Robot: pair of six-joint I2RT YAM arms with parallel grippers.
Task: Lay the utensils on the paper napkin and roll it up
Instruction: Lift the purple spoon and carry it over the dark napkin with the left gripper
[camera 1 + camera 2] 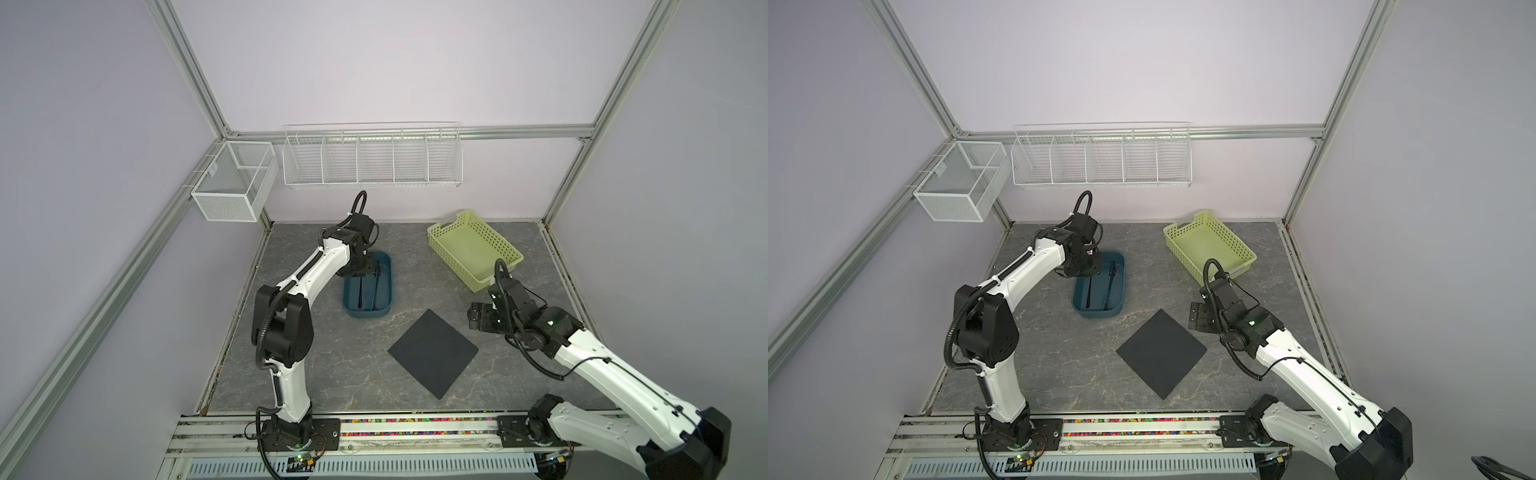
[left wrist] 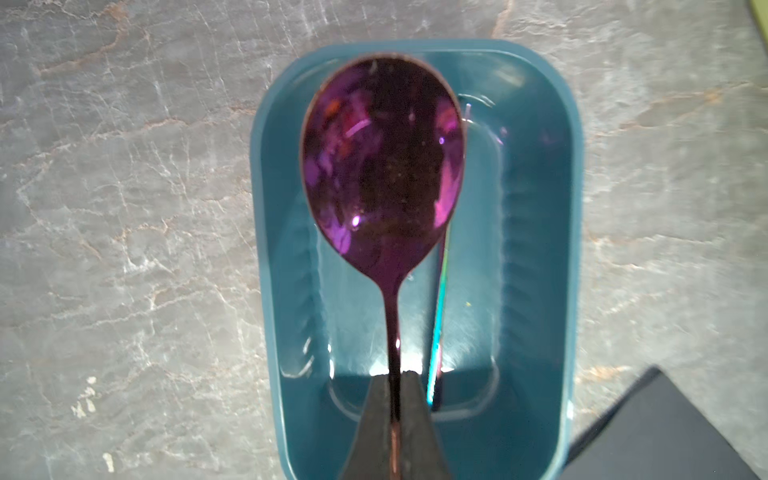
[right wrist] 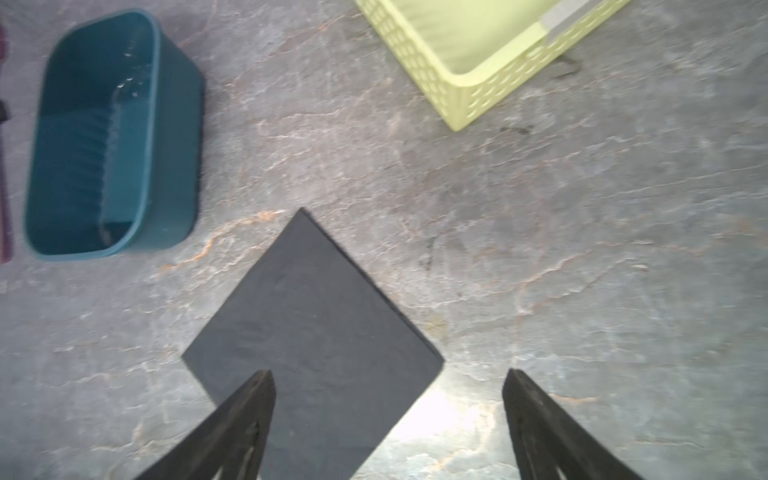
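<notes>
My left gripper point(image 2: 395, 380) is shut on the thin handle of a spoon point(image 2: 382, 166) with a shiny purple bowl, held over the teal tub point(image 2: 540, 249). A second slim utensil point(image 2: 439, 316) with an iridescent edge lies inside the tub beside it. In both top views the left gripper point(image 1: 362, 272) point(image 1: 1093, 268) hangs over the tub's far end, and dark utensil shafts point(image 1: 376, 286) point(image 1: 1109, 286) show inside. The black paper napkin point(image 1: 433, 353) point(image 1: 1161, 353) point(image 3: 311, 328) lies flat, corner-on, mid-table. My right gripper point(image 3: 388, 374) point(image 1: 473, 320) point(image 1: 1196, 318) hovers open over the napkin's right corner, holding nothing.
A pale yellow-green perforated basket point(image 1: 478, 249) point(image 1: 1208, 245) point(image 3: 490, 45) sits at the back right with nothing in it. White wire baskets point(image 1: 372, 158) hang on the back wall. The tub point(image 1: 365, 312) point(image 1: 1098, 312) point(image 3: 174, 145) stands just behind the napkin's far-left side.
</notes>
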